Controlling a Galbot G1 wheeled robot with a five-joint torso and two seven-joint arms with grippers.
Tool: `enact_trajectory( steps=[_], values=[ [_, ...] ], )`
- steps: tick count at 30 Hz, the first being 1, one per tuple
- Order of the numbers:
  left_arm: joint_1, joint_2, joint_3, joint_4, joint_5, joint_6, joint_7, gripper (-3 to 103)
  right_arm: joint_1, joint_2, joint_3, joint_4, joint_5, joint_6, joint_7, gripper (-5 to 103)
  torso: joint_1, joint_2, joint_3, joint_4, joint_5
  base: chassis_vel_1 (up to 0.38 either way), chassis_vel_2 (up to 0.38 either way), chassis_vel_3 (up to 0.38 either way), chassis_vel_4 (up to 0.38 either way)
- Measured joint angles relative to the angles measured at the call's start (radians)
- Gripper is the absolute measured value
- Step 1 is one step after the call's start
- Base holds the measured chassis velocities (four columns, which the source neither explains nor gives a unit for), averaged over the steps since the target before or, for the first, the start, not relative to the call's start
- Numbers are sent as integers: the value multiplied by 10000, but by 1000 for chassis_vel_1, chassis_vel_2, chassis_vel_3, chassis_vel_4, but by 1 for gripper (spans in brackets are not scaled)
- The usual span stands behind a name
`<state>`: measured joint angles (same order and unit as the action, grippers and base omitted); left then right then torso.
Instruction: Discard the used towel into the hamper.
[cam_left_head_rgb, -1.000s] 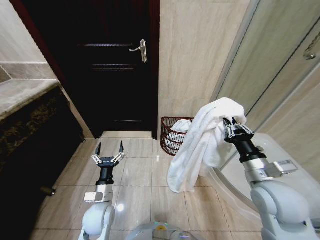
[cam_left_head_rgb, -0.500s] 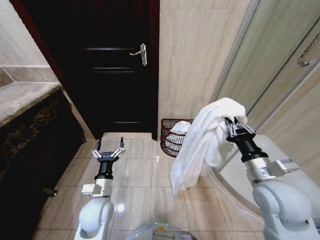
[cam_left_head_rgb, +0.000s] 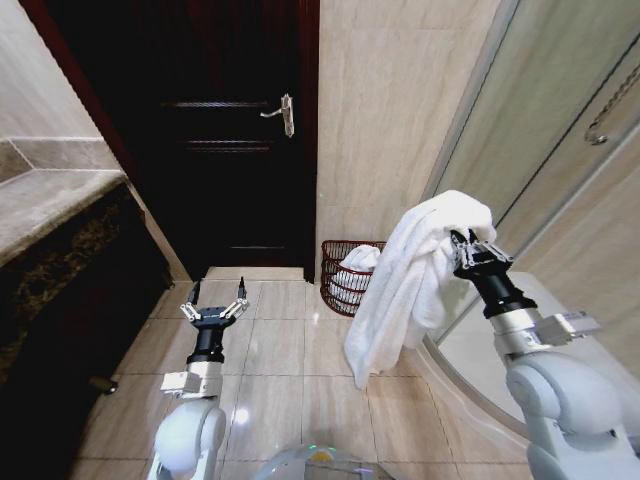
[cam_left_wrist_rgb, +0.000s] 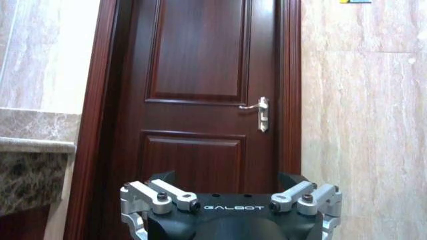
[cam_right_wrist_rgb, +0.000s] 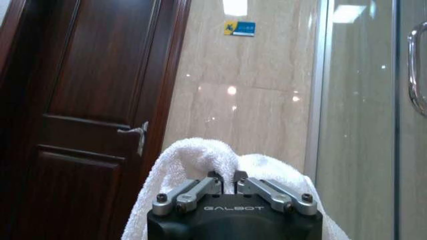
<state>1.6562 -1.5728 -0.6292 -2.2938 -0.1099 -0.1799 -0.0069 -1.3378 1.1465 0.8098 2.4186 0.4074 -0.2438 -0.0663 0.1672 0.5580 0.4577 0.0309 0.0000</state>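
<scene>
One white towel (cam_left_head_rgb: 415, 270) hangs pinched in the right end effector (cam_left_head_rgb: 468, 246), open floor (cam_left_head_rgb: 290, 340) before the far hamper (cam_left_head_rgb: 350, 275); left end effector (cam_left_head_rgb: 213, 305) spread. View shifted; grip unchanged.

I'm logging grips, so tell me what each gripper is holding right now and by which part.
The right gripper pinches the white towel at a bunched fold near its top; the rest hangs down. The left gripper is open, holding nothing.
</scene>
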Motion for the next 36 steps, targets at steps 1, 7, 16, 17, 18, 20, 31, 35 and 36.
enact_trajectory(
  steps=[1,7,16,17,18,20,31,35,36],
  values=[
    [21,-21,2,-34,4,2,0,100,38,-30,-14,-10,18,0,-19,7,26,66,40,0,0,0,0,0,0],
    [42,-54,10,-59,0,5,0,100,143,-58,-103,-11,47,-2,-42,7,128,331,202,0,0,0,0,0,0],
    [-11,-68,35,-90,-41,-3,36,100,212,-49,-168,16,34,-33,-80,7,284,718,435,0,1,0,0,0,0],
    [-11,-68,35,-90,-41,-3,36,100,212,-49,-168,16,34,-33,-80,7,284,718,435,0,1,0,0,0,0],
    [4,-43,32,-88,-57,-5,41,100,266,-58,-179,41,35,-63,-80,7,307,778,472,0,0,0,0,0,0],
    [37,12,8,-10,-85,-30,47,100,366,-73,-181,81,66,-135,-71,7,345,881,536,0,0,0,0,0,0],
    [-46,9,100,203,-338,-397,754,100,549,62,-181,-104,175,-175,-116,7,538,1350,811,0,0,0,0,0,0],
    [-46,16,88,230,-453,-518,890,100,575,147,-316,-237,114,-143,-260,7,555,1400,846,-1,0,0,0,0,0],
    [-46,15,69,252,-459,-568,908,100,632,178,-366,-323,84,-125,-362,7,558,1407,852,-1,0,0,0,0,0]
  ],
)
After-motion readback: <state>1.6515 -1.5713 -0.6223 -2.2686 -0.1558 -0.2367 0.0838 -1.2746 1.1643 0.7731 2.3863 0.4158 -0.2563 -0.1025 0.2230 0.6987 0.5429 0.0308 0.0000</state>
